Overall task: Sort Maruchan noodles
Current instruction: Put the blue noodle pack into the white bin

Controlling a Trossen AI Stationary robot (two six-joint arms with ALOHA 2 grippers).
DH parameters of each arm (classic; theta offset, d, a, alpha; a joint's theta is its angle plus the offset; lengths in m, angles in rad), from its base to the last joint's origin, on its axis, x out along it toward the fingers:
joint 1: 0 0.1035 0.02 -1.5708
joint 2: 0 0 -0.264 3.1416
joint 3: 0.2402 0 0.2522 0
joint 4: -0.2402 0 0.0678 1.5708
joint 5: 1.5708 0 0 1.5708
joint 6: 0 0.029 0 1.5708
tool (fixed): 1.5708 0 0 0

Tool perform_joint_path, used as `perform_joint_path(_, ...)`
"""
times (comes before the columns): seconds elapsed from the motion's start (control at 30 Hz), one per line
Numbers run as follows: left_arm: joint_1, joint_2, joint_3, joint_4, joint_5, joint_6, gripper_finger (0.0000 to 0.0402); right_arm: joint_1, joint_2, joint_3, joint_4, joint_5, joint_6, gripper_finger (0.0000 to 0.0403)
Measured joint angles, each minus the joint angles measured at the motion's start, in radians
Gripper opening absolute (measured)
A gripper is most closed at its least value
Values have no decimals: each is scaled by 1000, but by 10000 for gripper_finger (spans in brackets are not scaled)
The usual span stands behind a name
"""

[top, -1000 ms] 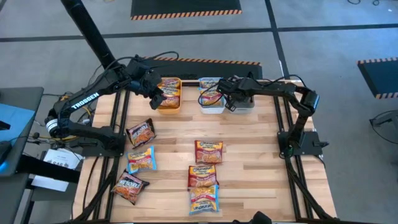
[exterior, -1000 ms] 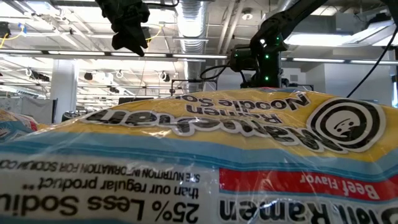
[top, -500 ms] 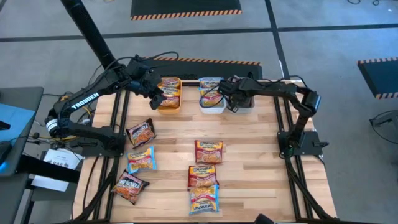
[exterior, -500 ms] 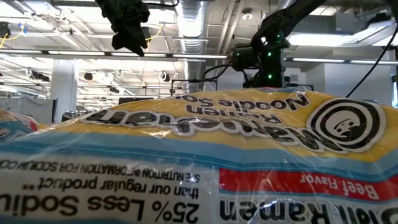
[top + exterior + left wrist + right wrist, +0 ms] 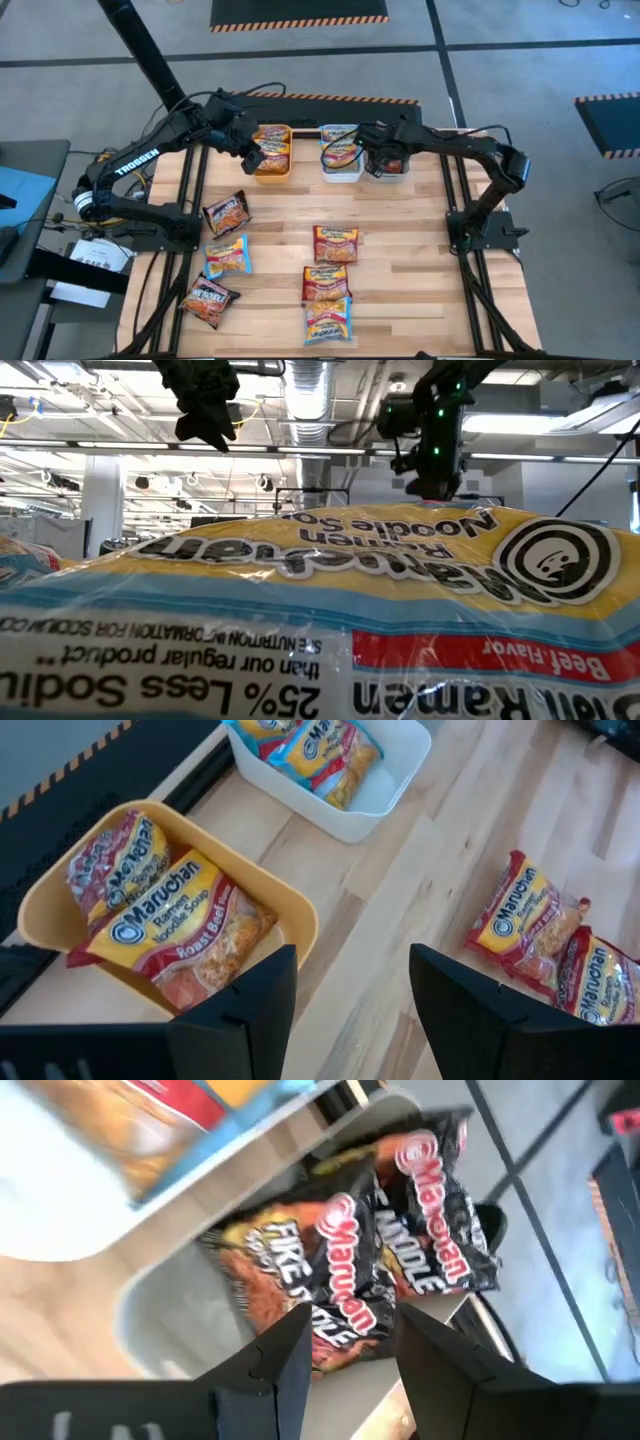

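Now the right gripper [image 5: 374, 163], fingers spread and empty over the dark packet [image 5: 375, 1280] lying in the grey bin [image 5: 388, 172] at the far right, should lift straight clear, while the left gripper [image 5: 252, 152] hovers spread by the orange bin [image 5: 271, 172].

Orange bin [image 5: 300, 915] just ahead of my left hand [image 5: 350, 955], white bin [image 5: 330, 815] beyond it, what looks like a grey bin [image 5: 160, 1310] under my right hand [image 5: 350, 1315], all on a wooden table [image 5: 400, 260], striped black mat [image 5: 300, 12] farther off.
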Motion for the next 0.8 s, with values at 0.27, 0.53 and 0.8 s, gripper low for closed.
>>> perform_joint_path(0.27, -7, 0, 0, -39, 4, -3, 181, 69, -60, 37, -1, -90, -1, 166)
perform_joint_path(0.53, -5, 11, 0, -84, -19, -27, 181, 154, -79, 74, -36, -92, -1, 166)
perform_joint_path(0.8, -13, 34, 0, -113, 154, -36, 181, 241, -79, 146, -128, -92, 12, 166)
